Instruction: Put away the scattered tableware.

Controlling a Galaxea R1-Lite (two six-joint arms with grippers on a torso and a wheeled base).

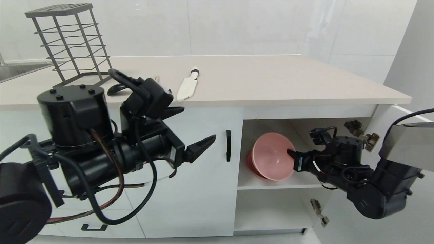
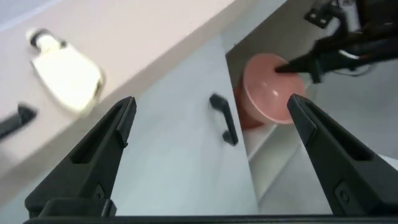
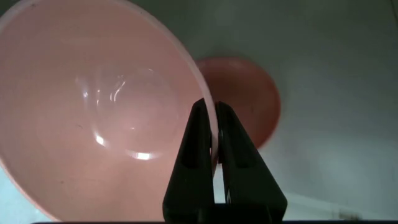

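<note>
Right gripper [image 1: 291, 153] — jaws clamped on rim of pink bowl [image 1: 271, 156], over cabinet shelf [image 1: 245, 181]. Left gripper [image 1: 196, 123] — jaws open, empty. White knife [image 1: 187, 88] on bench [image 1: 271, 78].

Counter [image 1: 271, 78] holds rack [image 1: 73, 44], knife [image 1: 187, 86], perhaps a ladle [image 1: 116, 89].

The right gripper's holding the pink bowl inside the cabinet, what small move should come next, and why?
Probably lower the pink bowl into the other bowl on the shelf before opening: the right gripper is shut on its rim, holding it tilted on edge in front of a darker bowl.
</note>
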